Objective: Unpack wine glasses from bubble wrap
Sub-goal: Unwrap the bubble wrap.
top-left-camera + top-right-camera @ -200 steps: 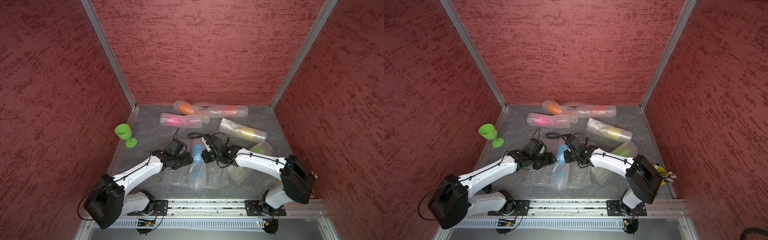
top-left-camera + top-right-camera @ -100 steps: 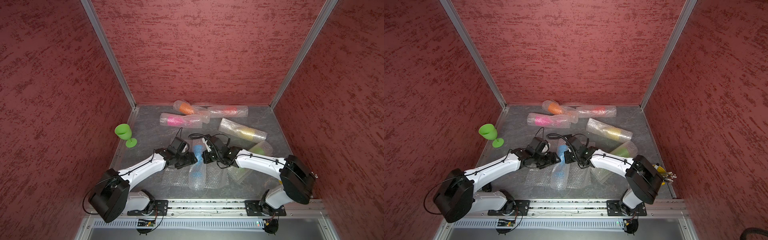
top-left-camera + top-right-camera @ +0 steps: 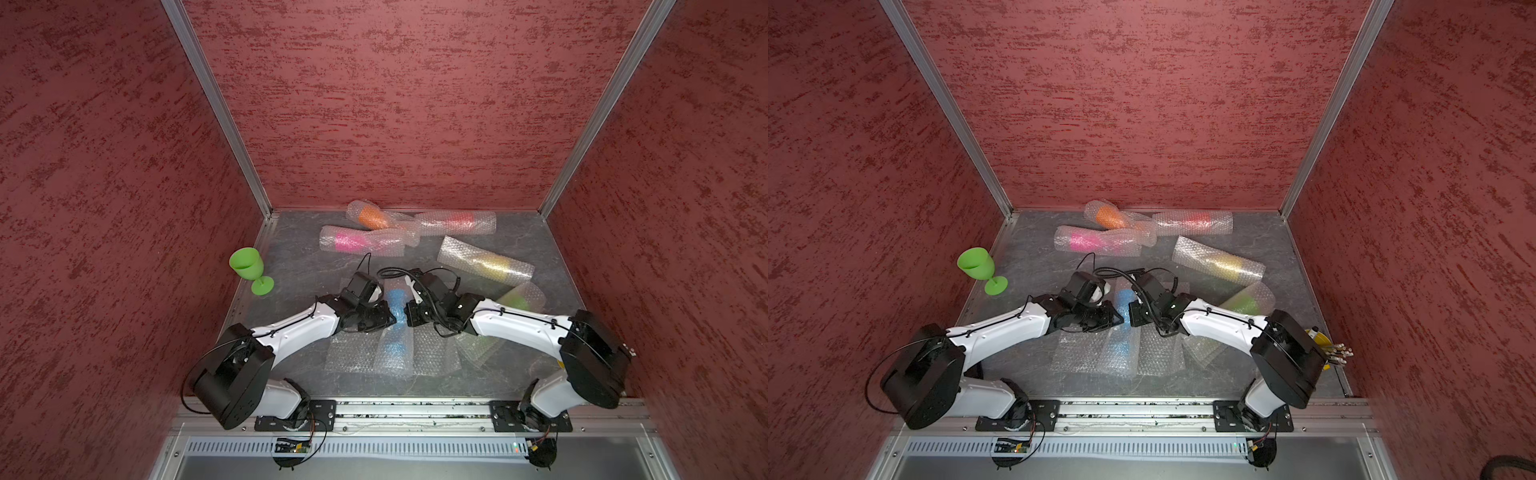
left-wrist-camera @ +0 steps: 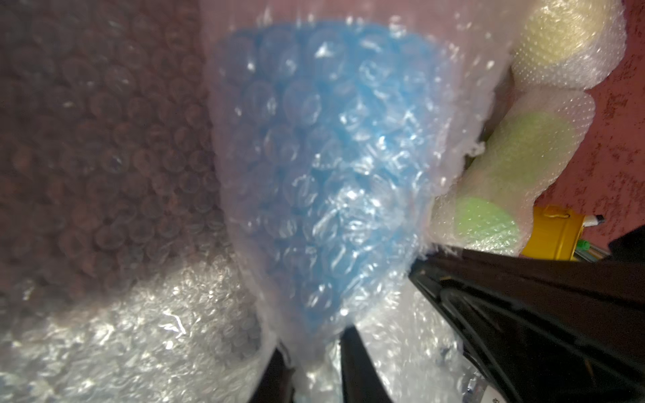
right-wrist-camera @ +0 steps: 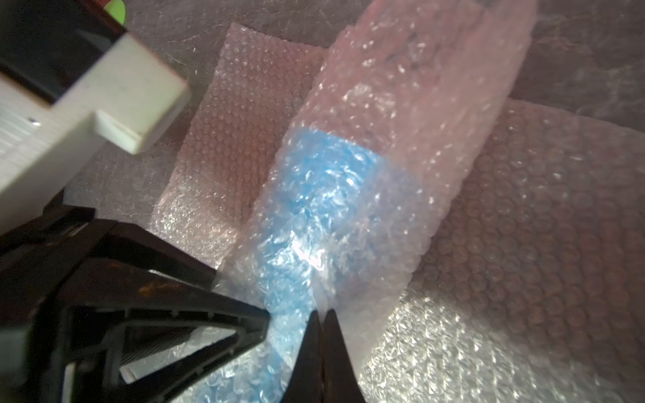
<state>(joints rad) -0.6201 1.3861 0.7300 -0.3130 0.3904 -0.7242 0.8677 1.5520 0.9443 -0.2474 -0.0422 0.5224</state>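
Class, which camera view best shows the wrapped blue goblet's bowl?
The left wrist view: the blue goblet fills the frame, bowl outlined through bubble wrap. The right wrist view gives a shapeless blue patch; both top views show it small.

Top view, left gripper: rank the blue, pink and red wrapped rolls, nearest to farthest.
1. Blue roll: mid-table, pinched in the left gripper itself.
2. Pink roll: beyond the gripper, towards the back of the table.
3. Red roll: farthest, lying along the back wall, to the right.
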